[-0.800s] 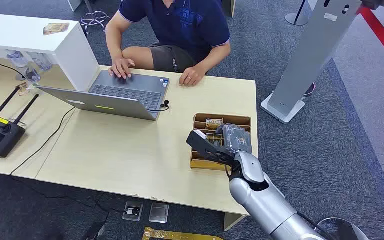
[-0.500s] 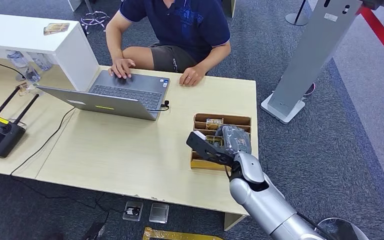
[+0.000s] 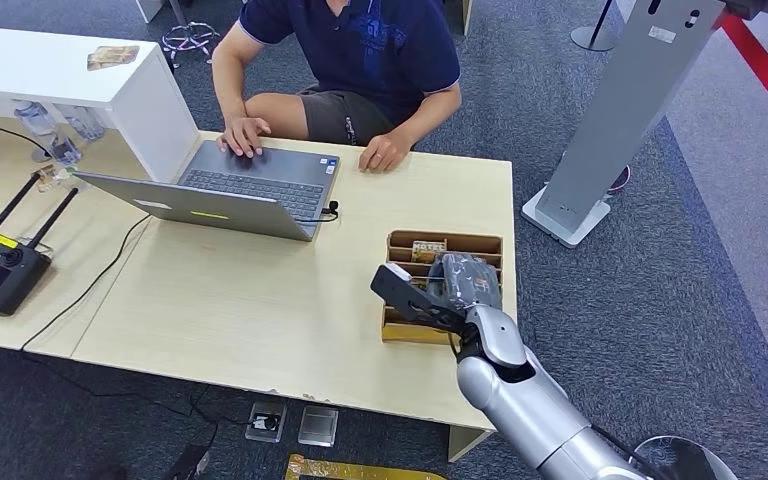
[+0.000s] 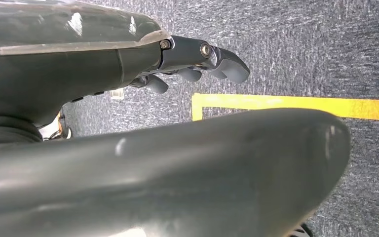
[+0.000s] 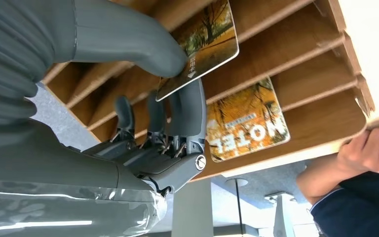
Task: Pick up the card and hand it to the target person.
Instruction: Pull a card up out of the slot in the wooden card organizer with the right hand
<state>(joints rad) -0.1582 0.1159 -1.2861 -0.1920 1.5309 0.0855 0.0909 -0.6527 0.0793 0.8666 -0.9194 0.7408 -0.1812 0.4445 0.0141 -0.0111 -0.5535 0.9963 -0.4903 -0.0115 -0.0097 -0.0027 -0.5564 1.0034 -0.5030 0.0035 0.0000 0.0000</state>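
Note:
A wooden card box [image 3: 487,241] with several slots stands near the desk's right edge. My right hand [image 3: 465,280] hovers over it. In the right wrist view this hand [image 5: 143,123] pinches one autumn-print card [image 5: 209,39] between the thumb and a finger, the card just above the box [image 5: 301,54]. A second card marked HOTEL [image 5: 246,123] leans in a slot. The person [image 3: 360,60] sits at the far side of the desk, one hand [image 3: 385,152] resting on it. My left hand [image 4: 177,59] hangs over the carpet, fingers loosely apart and holding nothing.
An open laptop [image 3: 230,190] lies before the person, and a black remote controller [image 3: 0,270] sits at the far left. A white counter [image 3: 60,70] stands at the back left and a grey kiosk stand [image 3: 630,110] on the carpet to the right. Yellow floor tape [image 4: 296,101] marks the carpet.
My right hand has shifted slightly over the card box; the person and the desk items have not moved.

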